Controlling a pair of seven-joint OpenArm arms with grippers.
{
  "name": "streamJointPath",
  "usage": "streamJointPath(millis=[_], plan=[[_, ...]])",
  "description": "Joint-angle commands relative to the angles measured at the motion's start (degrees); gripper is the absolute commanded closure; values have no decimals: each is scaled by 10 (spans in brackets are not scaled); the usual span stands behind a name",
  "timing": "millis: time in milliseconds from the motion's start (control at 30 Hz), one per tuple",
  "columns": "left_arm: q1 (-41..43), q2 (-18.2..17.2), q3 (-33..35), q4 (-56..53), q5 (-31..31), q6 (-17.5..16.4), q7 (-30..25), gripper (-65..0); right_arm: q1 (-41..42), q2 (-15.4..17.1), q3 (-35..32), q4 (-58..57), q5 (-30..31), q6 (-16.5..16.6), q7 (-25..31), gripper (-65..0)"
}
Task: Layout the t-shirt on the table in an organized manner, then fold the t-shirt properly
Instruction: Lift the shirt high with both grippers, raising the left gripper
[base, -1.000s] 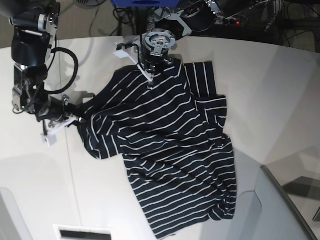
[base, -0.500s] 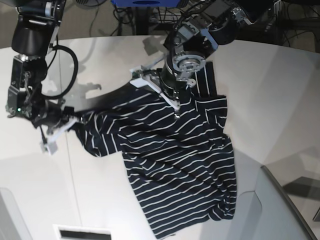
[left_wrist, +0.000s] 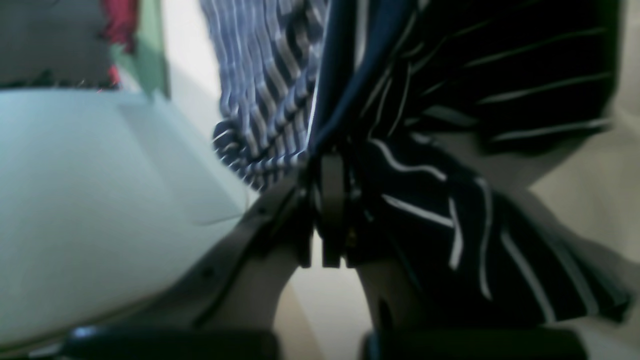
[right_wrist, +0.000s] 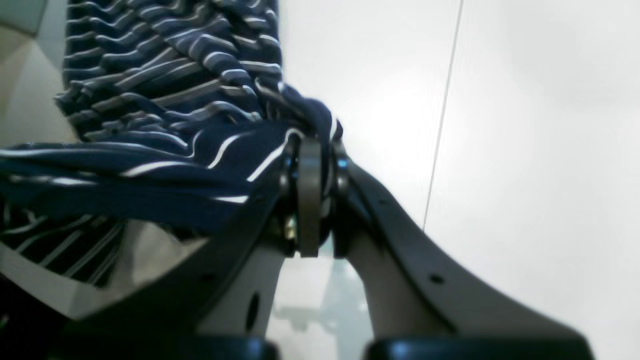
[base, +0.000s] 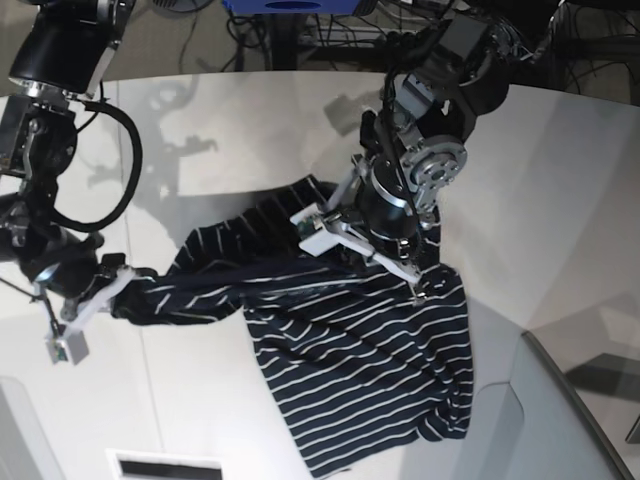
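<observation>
Holding the dark navy, white-striped cloth t-shirt (base: 340, 350) bunched over the smooth white table (base: 560, 180), my left gripper (left_wrist: 332, 165) and right gripper (right_wrist: 310, 150) each clamped on a fold. Laying out looks unfinished; folding not yet begun.

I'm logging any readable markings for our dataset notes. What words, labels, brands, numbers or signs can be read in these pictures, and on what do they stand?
None: no readable text in any view.
The t-shirt shows only thin white stripes, no print or tag.
The table is bare of markings apart from a thin seam line.
Left gripper and right gripper: no lettering visible; the wrist views are blurred.
</observation>
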Motion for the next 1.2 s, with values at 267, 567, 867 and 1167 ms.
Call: streamJointPath(millis=[267,567,867,1167], plan=[[-91,10,2,11,13,9,3,0,23,10,7,60,-2,0,-14,-2],[-179,8,0,11,14,8,3,0,70,40,3,61,-2,0,-16,-2],[-266,7,-4,11,14,7,5,0,147,96,3,61,-2,1,-16,-2],[-360,7,-4,11,15,7,8,0,238,151,2,61,-2,4,-13,-2]])
